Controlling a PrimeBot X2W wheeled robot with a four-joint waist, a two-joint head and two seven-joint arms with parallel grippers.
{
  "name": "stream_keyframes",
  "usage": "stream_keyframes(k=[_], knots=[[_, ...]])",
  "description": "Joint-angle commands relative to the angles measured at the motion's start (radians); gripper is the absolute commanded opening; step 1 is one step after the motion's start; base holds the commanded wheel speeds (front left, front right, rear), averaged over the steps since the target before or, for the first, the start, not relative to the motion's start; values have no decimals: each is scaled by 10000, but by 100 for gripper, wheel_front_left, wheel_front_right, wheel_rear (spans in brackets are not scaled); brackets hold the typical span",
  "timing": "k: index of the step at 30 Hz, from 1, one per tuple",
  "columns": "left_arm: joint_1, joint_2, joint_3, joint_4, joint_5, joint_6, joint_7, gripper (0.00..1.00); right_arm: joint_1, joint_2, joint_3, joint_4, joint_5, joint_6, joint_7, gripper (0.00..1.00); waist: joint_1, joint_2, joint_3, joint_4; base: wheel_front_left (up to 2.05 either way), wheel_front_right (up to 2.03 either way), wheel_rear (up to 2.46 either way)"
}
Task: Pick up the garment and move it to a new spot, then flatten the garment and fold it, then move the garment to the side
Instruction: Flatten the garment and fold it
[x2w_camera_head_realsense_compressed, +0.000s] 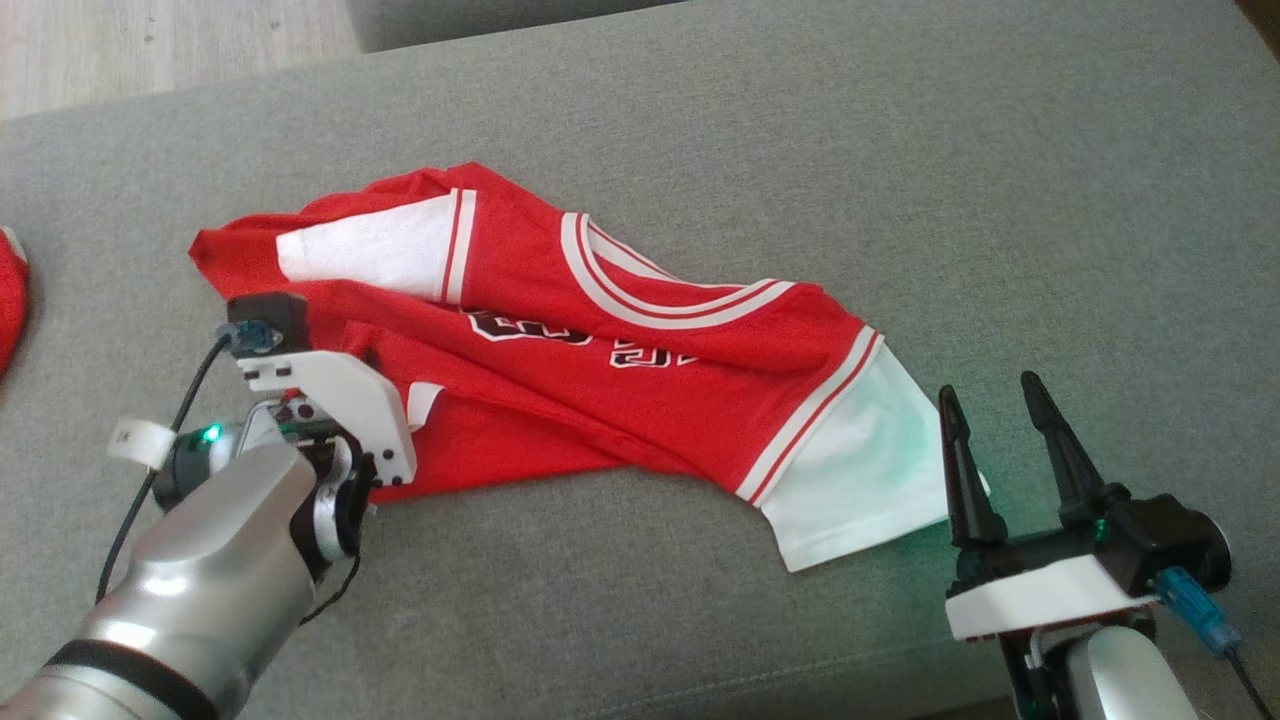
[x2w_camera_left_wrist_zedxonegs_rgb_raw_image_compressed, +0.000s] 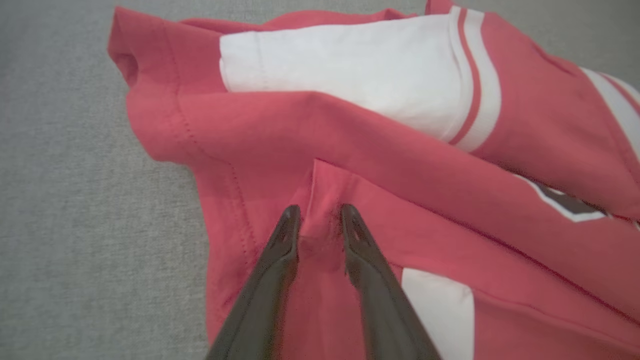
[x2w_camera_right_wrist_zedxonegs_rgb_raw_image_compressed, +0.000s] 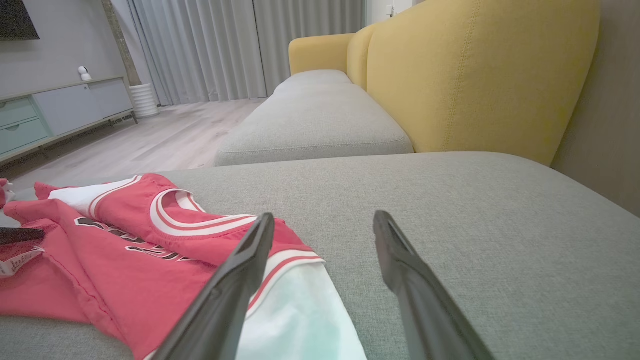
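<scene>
Head view: garment (x2w_camera_head_realsense_compressed: 600, 370), a red jersey with striped trim, lies crumpled and partly folded over itself on the grey sofa cushion (x2w_camera_head_realsense_compressed: 900, 150). Black lettering is partly hidden in a fold.

Left wrist view: left pincer (x2w_camera_left_wrist_zedxonegs_rgb_raw_image_compressed: 320, 220) is set narrow, its two dark fingertips pinching a raised ridge of red cloth at the garment's left end.

Right pincer (x2w_camera_head_realsense_compressed: 987, 386) is spread wide and holds nothing. It is just beside the white sleeve (x2w_camera_head_realsense_compressed: 860, 470) at the garment's right end; contact with the sleeve cannot be determined.

Second red cloth (x2w_camera_head_realsense_compressed: 10, 300) lies at the cushion's left edge, well apart from the garment.

Right wrist view: yellow backrest (x2w_camera_right_wrist_zedxonegs_rgb_raw_image_compressed: 475, 75) rises behind the cushion.
</scene>
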Motion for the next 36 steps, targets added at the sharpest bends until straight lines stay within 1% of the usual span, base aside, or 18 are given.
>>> stream_keyframes(k=[1, 2, 3, 8, 10, 12, 15, 19, 21, 24, 25, 27, 29, 31, 33, 36], knots=[[-589, 253, 287, -80, 34, -31, -23, 40, -293, -49, 219, -271, -65, 77, -109, 100, 0, 0, 1, 5, 0, 0, 0], [-600, 229, 260, -36, 49, -66, -26, 22, -304, -49, 230, -271, -62, 77, -109, 100, 0, 0, -3, 8, 0, 0, 0], [-606, 199, 241, -3, 54, -122, -35, 0, -309, -49, 239, -271, -61, 77, -109, 100, 0, 0, -10, 12, 0, 0, 0], [-626, 65, 240, -141, 52, -352, -239, 0, -206, -49, 150, -267, -77, 77, -109, 100, 0, 0, -165, 128, 0, 0, 0], [-469, 113, 357, -664, 15, -345, -554, 0, -67, -49, 71, -274, -78, 77, -109, 100, 0, 0, -322, 219, 0, 0, 0], [7, 310, 440, -1563, -25, -237, -915, 0, 132, -49, -65, -244, -56, 77, -109, 100, 0, 0, -578, 337, 0, 0, 0], [1260, 957, 391, -3491, -85, 378, -1172, 0, 470, -49, -291, -248, 39, 77, -109, 100, 0, 0, -940, 621, 0, 0, 0], [3107, 2074, 376, -6348, -344, 1576, -1235, 0, 746, -49, -333, -342, 84, 77, -109, 100, 0, 0, -1175, 1125, 0, 0, 0], [3913, 2507, 480, -7553, -582, 2095, -1305, 0, 770, -49, -277, -376, 61, 77, -109, 100, 0, 0, -1233, 1358, 0, 0, 0], [4946, 3024, 687, -8743, -985, 2572, -1456, 0, 767, -49, -254, -401, 25, 77, -109, 100, 0, 0, -1321, 1667, 0, 0, 0], [4946, 3024, 687, -8743, -985, 2572, -1456, 0, 767, -49, -254, -401, 25, 77, -109, 100, 0, 0, -1321, 1667, 0, 0, 0], [5407, 3242, 890, -9266, -1224, 2726, -1582, 0, 770, -49, -220, -381, -1, 77, -109, 100, 0, 0, -1346, 1847, 0, 0, 0], [5760, 3371, 1051, -9638, -1487, 2705, -1639, 0, 770, -49, -157, -338, -22, 77, -109, 100, 0, 0, -1375, 1949, 0, 0, 0], [5988, 3471, 1043, -9728, -1672, 2647, -1552, 0, 744, -49, -137, -302, -27, 77, -109, 100, 0, 0, -1376, 1992, 0, 0, 0], [6032, 3502, 962, -9479, -1706, 2617, -1445, 0, 695, -49, -111, -277, -18, 77, -109, 100, 0, 0, -1348, 2004, 0, 0, 0], [5979, 3258, 933, -8749, -1814, 2525, -1371, 0, 631, -49, 4, -235, 11, 77, -109, 100, 0, 0, -1303, 1930, 0, 0, 0]])
